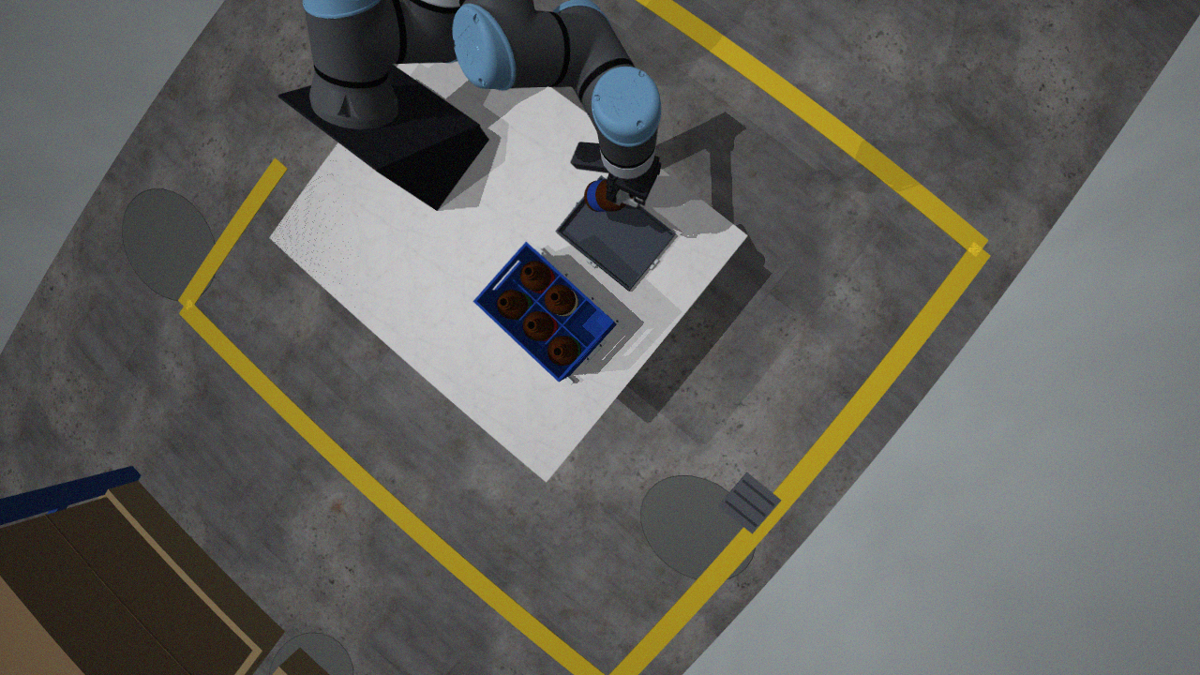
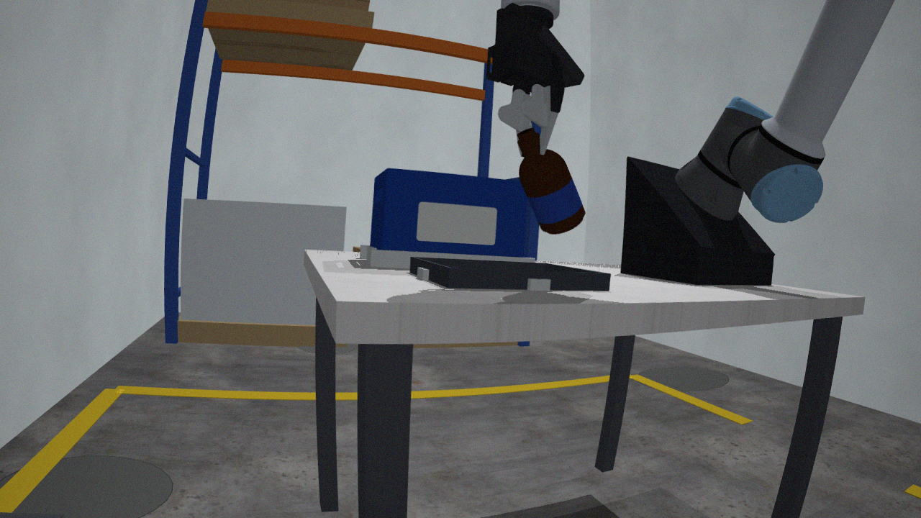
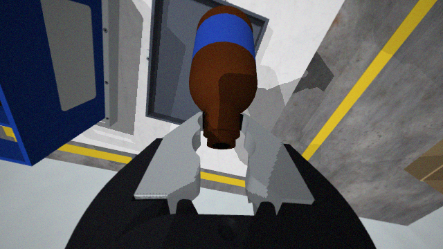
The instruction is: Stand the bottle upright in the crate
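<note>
My gripper (image 3: 221,114) is shut on the neck of a brown bottle (image 3: 223,69) with a blue label. The bottle hangs base down and a little tilted, high above the table; it also shows in the side view (image 2: 548,186) below the gripper (image 2: 532,129). From above, the bottle (image 1: 602,196) is over the far corner of the dark grey tray (image 1: 617,243), which lies empty. The blue crate (image 1: 544,311) stands beside the tray and holds several upright brown bottles. One compartment (image 1: 593,322) at its near right end is empty.
The arm's black base wedge (image 2: 682,232) stands on the table to the right of the tray. The crate's blue side wall (image 3: 52,76) shows at the left of the wrist view. A shelf rack (image 2: 193,160) stands behind the table.
</note>
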Controlling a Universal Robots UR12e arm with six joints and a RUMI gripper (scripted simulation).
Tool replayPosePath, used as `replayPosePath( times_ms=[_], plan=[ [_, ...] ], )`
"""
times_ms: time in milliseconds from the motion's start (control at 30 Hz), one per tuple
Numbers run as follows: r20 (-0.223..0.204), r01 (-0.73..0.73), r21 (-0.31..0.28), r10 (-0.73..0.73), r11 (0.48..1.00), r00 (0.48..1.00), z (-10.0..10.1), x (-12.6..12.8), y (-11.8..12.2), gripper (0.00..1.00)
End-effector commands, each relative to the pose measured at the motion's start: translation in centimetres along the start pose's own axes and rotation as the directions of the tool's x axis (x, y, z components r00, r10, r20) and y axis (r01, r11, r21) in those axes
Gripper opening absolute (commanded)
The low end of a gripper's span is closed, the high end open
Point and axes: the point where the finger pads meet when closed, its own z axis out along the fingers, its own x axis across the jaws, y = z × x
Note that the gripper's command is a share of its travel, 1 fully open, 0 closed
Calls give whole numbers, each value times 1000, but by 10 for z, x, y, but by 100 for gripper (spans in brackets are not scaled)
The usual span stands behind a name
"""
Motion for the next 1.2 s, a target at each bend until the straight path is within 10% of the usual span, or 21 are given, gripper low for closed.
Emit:
replayPosePath(
  times_ms=[0, 1167],
  plan=[
    [5, 2, -7, -2, 1000, 1000, -5, -1, 4, 0],
    [6, -12, -8, 12, 1000, 1000, -6, -1, 5, 0]
  ],
)
